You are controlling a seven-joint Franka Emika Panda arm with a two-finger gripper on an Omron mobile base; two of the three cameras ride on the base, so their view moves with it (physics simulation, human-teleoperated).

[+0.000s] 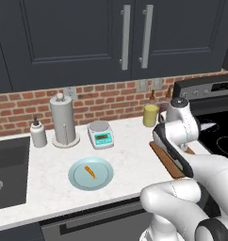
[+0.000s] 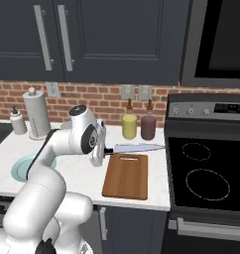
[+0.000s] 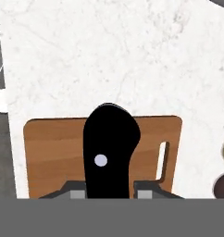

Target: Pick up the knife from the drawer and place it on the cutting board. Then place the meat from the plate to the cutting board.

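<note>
My gripper is shut on the black handle of the knife. The silver blade lies level and points right toward the stove, above the far edge of the cutting board. In the hand view the knife handle stands between my fingertips, over the reddish-brown cutting board. The pale blue-green plate lies on the counter left of the arm, with the small orange-brown meat on it. The cutting board is partly hidden by my arm. The dark drawer shows below the counter's front edge.
A white scale, a paper towel holder and a soap bottle stand behind the plate. A yellow bottle and a dark red bottle stand behind the board. The stove is to the right, the sink to the left.
</note>
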